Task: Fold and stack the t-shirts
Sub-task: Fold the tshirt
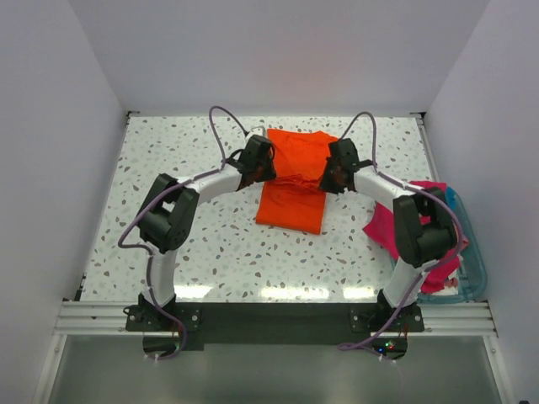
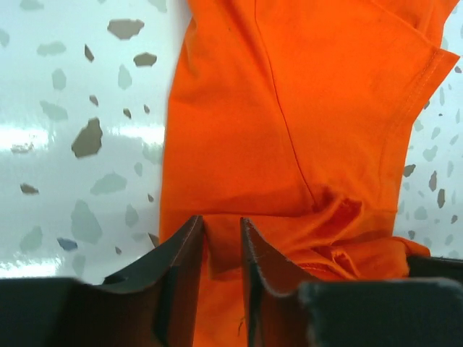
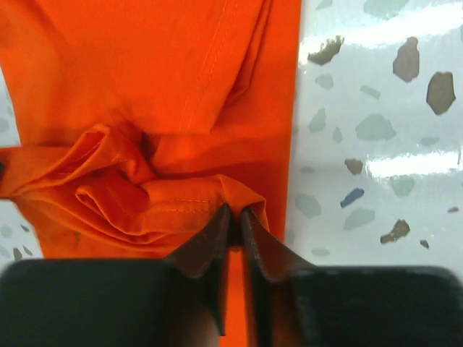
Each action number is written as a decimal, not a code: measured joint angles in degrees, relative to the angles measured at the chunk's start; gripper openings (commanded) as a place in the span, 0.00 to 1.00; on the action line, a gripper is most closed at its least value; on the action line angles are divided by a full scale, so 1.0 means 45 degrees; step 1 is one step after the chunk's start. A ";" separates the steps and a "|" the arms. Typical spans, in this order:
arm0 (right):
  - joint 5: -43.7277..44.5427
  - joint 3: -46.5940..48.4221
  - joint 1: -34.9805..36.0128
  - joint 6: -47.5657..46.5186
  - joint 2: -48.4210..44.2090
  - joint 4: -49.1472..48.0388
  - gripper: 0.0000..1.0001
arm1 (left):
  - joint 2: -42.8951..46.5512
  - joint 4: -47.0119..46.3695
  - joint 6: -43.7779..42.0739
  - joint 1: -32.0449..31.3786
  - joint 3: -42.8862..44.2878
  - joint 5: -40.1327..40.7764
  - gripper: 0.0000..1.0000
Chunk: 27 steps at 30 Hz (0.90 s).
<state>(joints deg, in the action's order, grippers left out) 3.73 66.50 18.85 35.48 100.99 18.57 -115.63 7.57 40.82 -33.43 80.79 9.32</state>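
Observation:
The bright orange t-shirt [image 1: 293,198] lies partly folded at the table's middle. My left gripper [image 1: 269,172] is at its left edge, partly open around a fold of orange cloth, as the left wrist view shows [image 2: 222,228]. My right gripper [image 1: 325,182] is at the shirt's right edge, shut on a bunched hem fold [image 3: 235,213]. The cloth between the grippers is wrinkled and gathered [image 3: 123,188]. A magenta-pink t-shirt [image 1: 389,224] lies crumpled at the right, draped over the bin behind my right arm. A paler pink shirt cannot be told apart.
A teal plastic bin [image 1: 473,252] sits at the table's right edge under the pink cloth. The speckled white tabletop [image 1: 185,151] is walled by white panels at left, back and right. A metal rail runs along the near edge.

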 measured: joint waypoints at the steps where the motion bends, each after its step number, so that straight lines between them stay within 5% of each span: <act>1: -0.0102 0.0185 -0.0097 -0.0010 0.0228 -0.0019 0.38 | -0.0146 -0.0092 -0.0102 0.0107 0.0136 -0.0107 0.47; 5: -0.0335 0.0641 -0.0515 -0.0189 0.0719 -0.0019 0.70 | -0.0243 -0.0272 -0.0389 0.0495 0.0233 -0.0466 0.65; 7: -0.0291 0.0733 -0.0656 -0.0325 0.0709 0.0073 0.72 | -0.0117 -0.0491 -0.0461 0.0617 0.0107 -0.0534 0.66; 11: 0.0029 0.0787 -0.0631 -0.0491 0.0335 0.0257 0.65 | 0.1093 -0.0685 -0.0500 0.0729 -0.0962 -0.0597 0.55; 15: 0.0665 0.0777 0.0316 -0.0685 -0.0568 0.0267 0.27 | 0.2472 -0.1059 -0.0476 0.0330 -0.1933 -0.0568 0.36; 17: 0.0758 0.0821 0.0996 -0.0758 -0.0738 0.0180 0.19 | 0.2885 -0.1375 -0.0379 -0.0204 -0.2278 -0.0515 0.24; 21: 0.0597 0.1311 0.1943 -0.0816 -0.0005 0.0151 0.12 | 0.3099 -0.2035 -0.0204 -0.1302 -0.3026 -0.0665 0.12; 27: 0.0597 0.3055 0.1870 -0.1025 0.2535 0.0325 0.12 | 0.2482 -0.2803 -0.0189 -0.1855 -0.3876 -0.0933 0.09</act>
<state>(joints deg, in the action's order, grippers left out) 6.42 80.25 27.27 30.87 112.40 20.03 -104.47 -5.04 39.97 -41.78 63.35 5.13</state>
